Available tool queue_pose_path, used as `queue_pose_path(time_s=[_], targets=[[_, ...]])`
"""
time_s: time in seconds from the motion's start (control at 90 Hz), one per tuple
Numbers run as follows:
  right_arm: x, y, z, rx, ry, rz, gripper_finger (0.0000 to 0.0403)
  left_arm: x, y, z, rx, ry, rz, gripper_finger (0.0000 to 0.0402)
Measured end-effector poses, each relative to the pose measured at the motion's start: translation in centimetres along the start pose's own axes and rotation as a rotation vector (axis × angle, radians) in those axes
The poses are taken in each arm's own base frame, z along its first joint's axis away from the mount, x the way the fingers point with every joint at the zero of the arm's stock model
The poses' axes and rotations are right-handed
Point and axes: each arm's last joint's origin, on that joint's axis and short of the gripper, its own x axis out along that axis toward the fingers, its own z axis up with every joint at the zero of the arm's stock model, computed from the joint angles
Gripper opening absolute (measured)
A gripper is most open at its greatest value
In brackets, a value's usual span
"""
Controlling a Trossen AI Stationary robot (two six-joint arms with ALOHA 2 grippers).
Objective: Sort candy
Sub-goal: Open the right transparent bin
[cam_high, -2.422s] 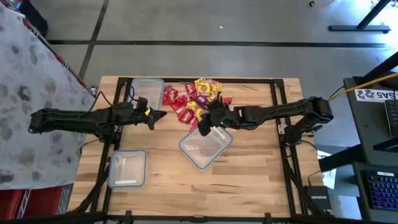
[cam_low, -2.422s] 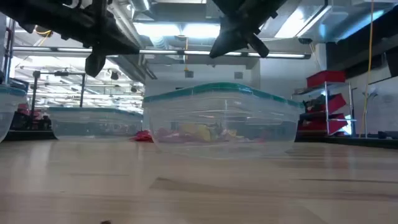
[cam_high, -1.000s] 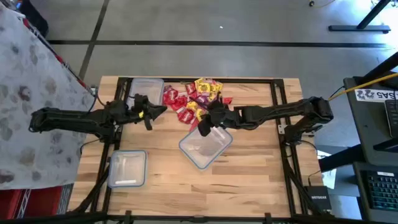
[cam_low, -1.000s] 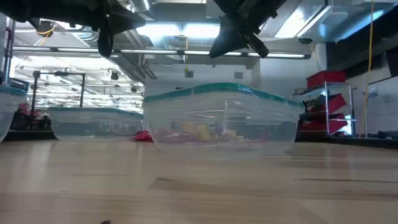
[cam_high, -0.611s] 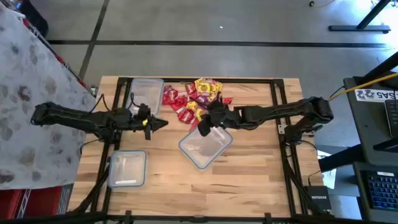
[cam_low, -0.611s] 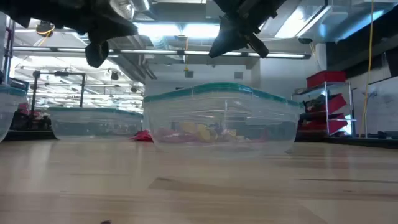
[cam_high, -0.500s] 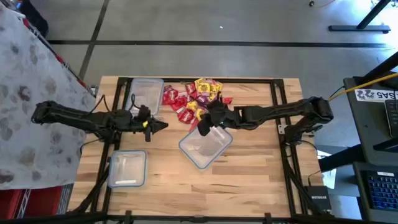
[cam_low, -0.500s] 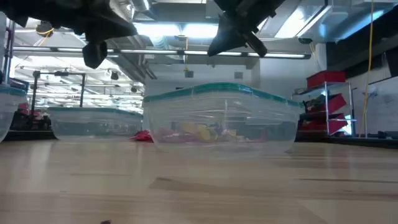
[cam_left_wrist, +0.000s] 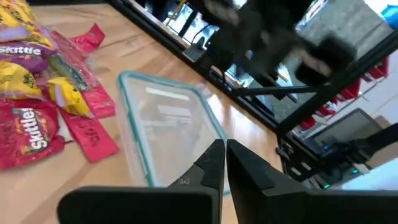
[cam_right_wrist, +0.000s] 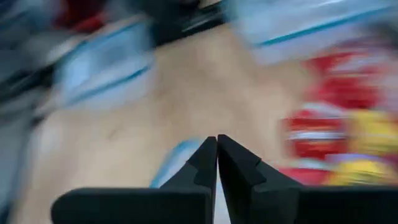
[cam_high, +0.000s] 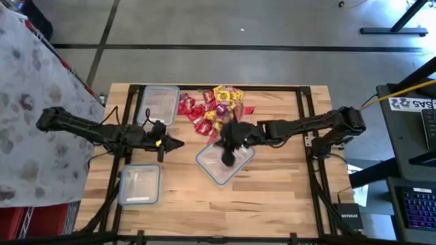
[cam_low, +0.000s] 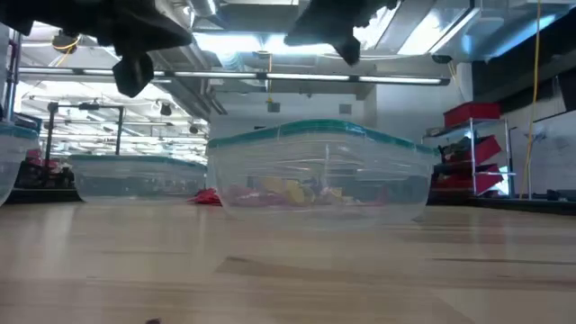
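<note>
The pile of small wrapped candy packets [cam_high: 214, 109], mostly red with a bunch of yellow ones, sits at the far middle of the light wooden table [cam_high: 272, 184]. In the left wrist view you can see red and yellow packets [cam_left_wrist: 37, 106] lying flat on the wood, right beside a tub's rim.

The right gripper [cam_high: 228, 155] hangs just past the near edge of the pile, over the clear rectangular plastic tub with the teal rim [cam_high: 240, 163] in the middle of the table. Its own wrist camera shows the two dark fingers [cam_right_wrist: 205, 165] pressed together with nothing between them, tub rim and red and yellow candy blurred beyond.

The left gripper [cam_high: 177, 143] is off to the left of that middle tub, well apart from the candy, up above bare wood. Its fingers [cam_left_wrist: 214, 165] are closed against each other too, nothing clamped.

Tubs: the middle one looks empty from above; from table height the colours seen through it [cam_low: 315, 171] are candy lying behind it. A second clear tub [cam_high: 160, 102] sits at the far left, touching the pile's left edge, and a third [cam_high: 139, 184] is at the near left. Can't tell for sure if there's anything in those two.
</note>
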Motion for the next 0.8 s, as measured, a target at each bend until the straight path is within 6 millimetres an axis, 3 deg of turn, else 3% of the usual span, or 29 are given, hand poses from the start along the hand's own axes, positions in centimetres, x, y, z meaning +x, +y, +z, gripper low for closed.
queue_pose_path(time_s=[0.111,0.244,0.467,0.7,0.8], targets=[[0.5,1.5,-0.8,-0.060,0.057,0.115,0.0001,0.0,-0.3,-0.3,0.037,0.037,-0.037,0.0000],[0.4,2.5,-2.2,0.050,0.178,0.115,0.0001,0.3,-0.6,-0.8,0.057,0.059,-0.051,0.0000],[-0.8,3.8,-6.5,0.088,0.475,-0.184,0.0002,1.6,-0.5,-2.7,0.249,0.169,-0.019,0.0000],[-0.5,8.1,-9.0,0.030,0.446,-0.159,0.0054,4.7,-1.0,-4.0,0.278,0.133,-0.075,0.0000],[0.7,8.1,-11.7,0.043,0.445,-0.219,0.0083,6.7,-2.1,-3.7,0.306,0.115,-0.073,0.0000]])
